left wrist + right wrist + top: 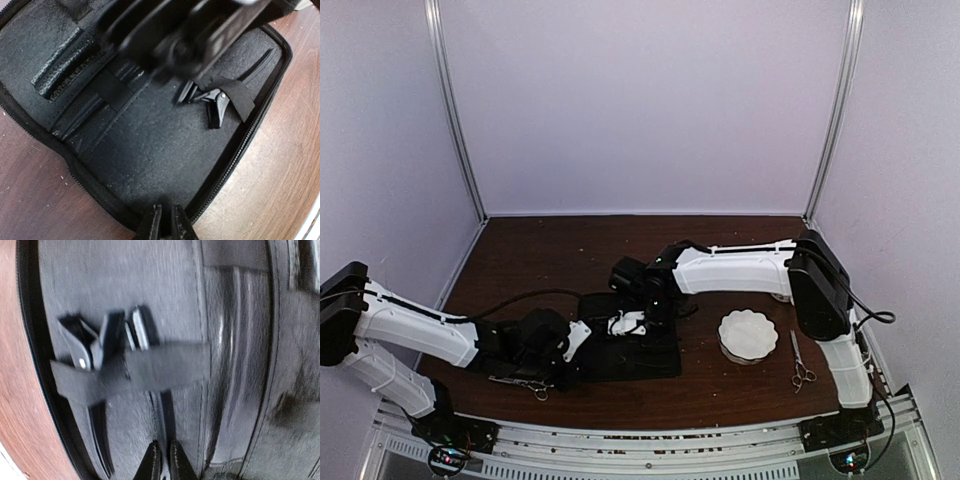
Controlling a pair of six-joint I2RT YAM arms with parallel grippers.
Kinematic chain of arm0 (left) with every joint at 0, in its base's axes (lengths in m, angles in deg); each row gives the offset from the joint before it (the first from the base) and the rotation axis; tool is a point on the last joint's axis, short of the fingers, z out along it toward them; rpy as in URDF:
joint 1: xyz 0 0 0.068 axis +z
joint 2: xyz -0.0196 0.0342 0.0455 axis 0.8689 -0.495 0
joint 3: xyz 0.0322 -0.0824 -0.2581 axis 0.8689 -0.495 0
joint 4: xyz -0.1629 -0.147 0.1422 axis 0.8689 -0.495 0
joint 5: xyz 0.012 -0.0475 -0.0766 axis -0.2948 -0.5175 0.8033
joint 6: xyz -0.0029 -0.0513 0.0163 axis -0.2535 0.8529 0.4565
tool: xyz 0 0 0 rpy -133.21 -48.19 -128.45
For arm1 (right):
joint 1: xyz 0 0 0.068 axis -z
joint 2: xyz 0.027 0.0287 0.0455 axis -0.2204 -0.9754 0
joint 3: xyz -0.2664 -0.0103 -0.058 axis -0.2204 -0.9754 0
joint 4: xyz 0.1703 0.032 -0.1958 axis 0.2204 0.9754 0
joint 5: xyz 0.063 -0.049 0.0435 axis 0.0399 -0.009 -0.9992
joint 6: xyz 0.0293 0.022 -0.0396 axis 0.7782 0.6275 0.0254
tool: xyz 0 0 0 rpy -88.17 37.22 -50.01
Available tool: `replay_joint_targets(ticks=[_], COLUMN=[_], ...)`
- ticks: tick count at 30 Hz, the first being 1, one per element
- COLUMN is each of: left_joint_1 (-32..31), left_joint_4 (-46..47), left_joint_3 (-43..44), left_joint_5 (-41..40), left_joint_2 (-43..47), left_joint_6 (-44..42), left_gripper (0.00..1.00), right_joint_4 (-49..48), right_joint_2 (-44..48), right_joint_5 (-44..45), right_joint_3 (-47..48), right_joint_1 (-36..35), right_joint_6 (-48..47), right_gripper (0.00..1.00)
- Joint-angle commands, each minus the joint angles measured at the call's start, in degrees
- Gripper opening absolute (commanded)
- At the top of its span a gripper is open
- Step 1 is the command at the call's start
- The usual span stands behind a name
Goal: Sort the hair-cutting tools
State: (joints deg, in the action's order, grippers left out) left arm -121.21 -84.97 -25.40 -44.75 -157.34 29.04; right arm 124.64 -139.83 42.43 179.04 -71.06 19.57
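Note:
A black zip case (645, 358) lies open at the table's middle. Two black clips (212, 100) sit under its elastic strap (240, 100). In the right wrist view one clip (75, 342) lies by the rim. The other clip (136, 330) runs its thin blade down between my right gripper's (162, 452) fingers, which are shut on its tip. My left gripper (167, 217) is shut on the case's near rim (100, 192). One silver pair of scissors (801, 362) lies right of the bowl. A second pair (528, 384) lies by my left arm.
A white scalloped bowl (748, 335) stands right of the case. The right arm (740, 265) reaches across the table above the case. The right wrist view is motion-blurred. White walls stand behind and on both sides of the brown table (570, 250).

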Motion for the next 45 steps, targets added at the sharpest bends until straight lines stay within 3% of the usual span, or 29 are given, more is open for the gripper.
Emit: replay_joint_targets(ticks=[1, 15, 27, 34, 41, 43, 45], left_joint_1=[-0.7, -1.4, -2.4, -2.9, -2.9, -2.9, -2.8], left_joint_4=[2.6, 2.9, 4.5, 0.0, -11.6, -13.1, -13.4], left_joint_3=[-0.4, -0.2, -1.1, 0.3, 11.4, 15.1, 18.5], left_joint_5=[-1.1, -1.7, -3.5, -9.3, -18.6, -21.6, -24.9], left_joint_2=[-0.3, -0.7, 0.6, 10.6, 18.7, 18.8, 18.1], left_joint_6=[0.5, 0.7, 0.4, -3.1, -11.7, -14.1, -15.8], left_gripper=[0.12, 0.12, 0.14, 0.25, 0.32, 0.39, 0.55], right_joint_4=[-1.2, -0.6, -3.0, -1.7, -2.8, -3.5, -3.5], right_joint_2=[-3.3, -7.0, 1.4, 8.4, 20.3, 24.9, 29.3], right_joint_5=[-3.9, -6.5, -9.5, -12.1, -8.3, -6.5, -4.8], right_joint_3=[3.4, 8.4, 2.5, 0.0, -7.5, -11.7, -15.6], right_joint_1=[-1.6, -2.7, 1.0, 3.1, 6.6, 8.2, 10.1], right_joint_6=[1.5, 3.1, 1.9, -0.5, -0.6, -0.6, -0.3], right_gripper=[0.0, 0.0, 0.29, 0.35, 0.36, 0.36, 0.36])
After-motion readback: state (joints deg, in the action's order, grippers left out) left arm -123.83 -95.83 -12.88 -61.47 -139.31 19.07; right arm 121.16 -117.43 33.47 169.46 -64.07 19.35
